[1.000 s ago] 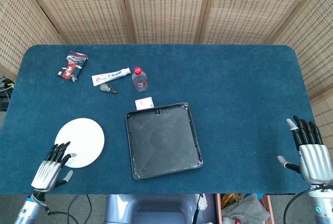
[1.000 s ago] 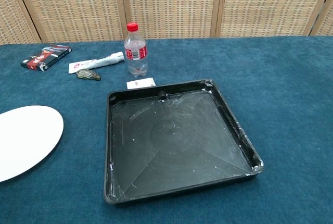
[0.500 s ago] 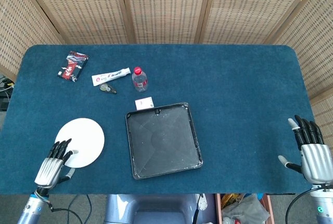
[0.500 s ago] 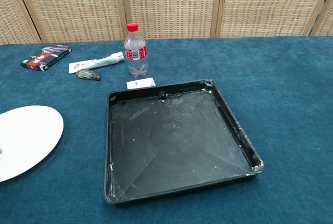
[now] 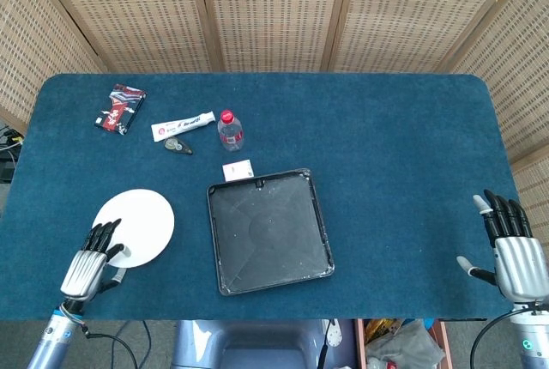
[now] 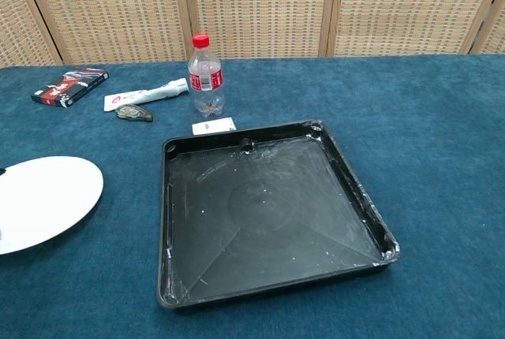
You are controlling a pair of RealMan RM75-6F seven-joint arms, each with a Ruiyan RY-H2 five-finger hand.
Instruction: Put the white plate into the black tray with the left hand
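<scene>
The white plate lies on the blue worktop well left of the black tray, its near-left edge under the fingertips of the left robot hand — a thumb-and-finger pinch on the rim seems likely, though the grip underneath cannot be seen. The right robot hand hangs off the worktop's right corner, fingers spread, holding nothing. The risk, as I judge it: such a shallow hold on a thin, smooth rim could slip, dropping the plate short — or its far edge might catch the tray's raised wall and shove the tray toward the bottle.
</scene>
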